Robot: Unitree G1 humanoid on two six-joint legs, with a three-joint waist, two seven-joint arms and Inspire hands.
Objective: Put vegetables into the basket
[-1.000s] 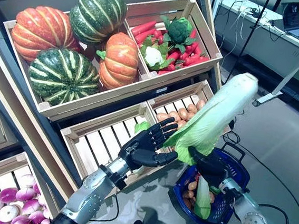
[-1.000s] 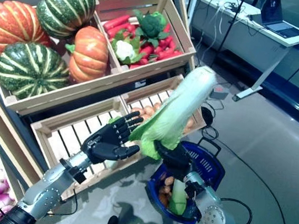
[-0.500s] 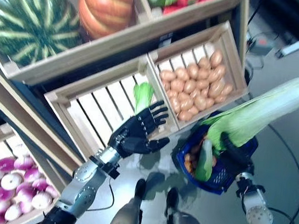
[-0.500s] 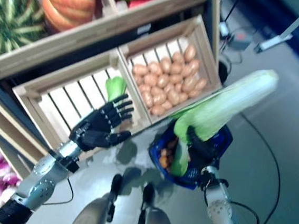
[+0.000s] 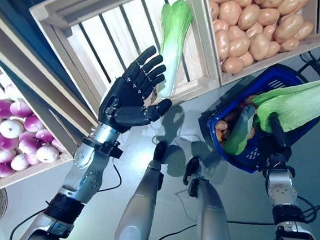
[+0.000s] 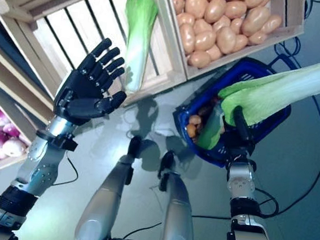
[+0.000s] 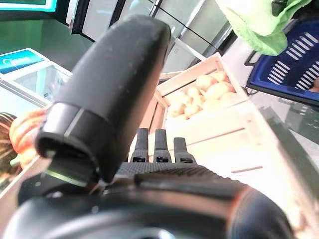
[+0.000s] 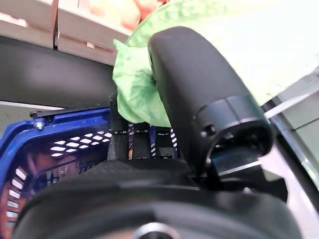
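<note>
A long pale-green cabbage (image 5: pixel 307 101) lies almost level above the blue basket (image 5: pixel 251 158) on the floor at the right. My right hand (image 5: pixel 271 137) is shut on its leafy end (image 8: pixel 133 84), with the thumb (image 8: pixel 199 94) over the leaves. Inside the basket are potatoes and a darker green vegetable (image 5: pixel 239 131). A second, smaller cabbage (image 5: pixel 174 35) rests in the slatted wooden crate (image 5: pixel 99 40). My left hand (image 5: pixel 129 97) hovers open in front of that crate, just left of the smaller cabbage, holding nothing.
A crate of potatoes (image 5: pixel 254 26) stands directly behind the basket. Purple-and-white turnips (image 5: pixel 5 133) fill a lower crate at the far left. Grey floor lies between the crates and the basket.
The camera has tipped further down. My right hand has lowered the big cabbage from tilted to nearly level over the basket. The left hand stays open by the slatted crate.
</note>
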